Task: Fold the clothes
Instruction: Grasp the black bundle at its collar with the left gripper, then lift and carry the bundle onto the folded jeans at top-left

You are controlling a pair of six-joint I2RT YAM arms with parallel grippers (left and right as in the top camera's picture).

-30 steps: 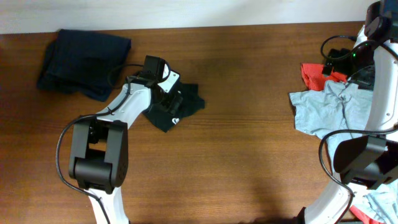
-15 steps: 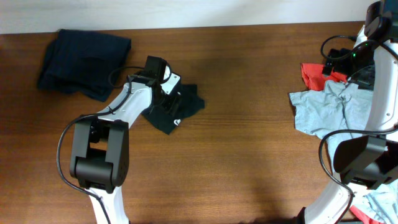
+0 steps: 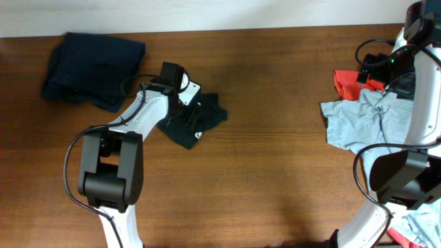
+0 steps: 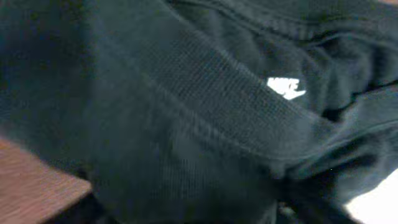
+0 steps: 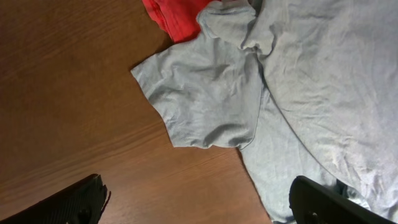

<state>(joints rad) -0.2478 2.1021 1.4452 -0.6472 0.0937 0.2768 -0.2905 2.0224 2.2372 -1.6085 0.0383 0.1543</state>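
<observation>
We see the black T-shirt [image 3: 200, 122] crumpled on the table [image 3: 275, 172], left of centre, with the left jaws right on top of it; cloth and its white label [image 4: 285, 87] fill the wrist view, and those jaws are partly open, though we cannot tell whether they are moving. The right jaws gape wide, holding nothing, above the light blue-grey T-shirt [image 5: 298, 81] at the table's right side

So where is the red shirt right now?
In the overhead view the red shirt lies on the right side of the table, in its far half, touching the upper-left corner of the light blue-grey shirt.
</observation>
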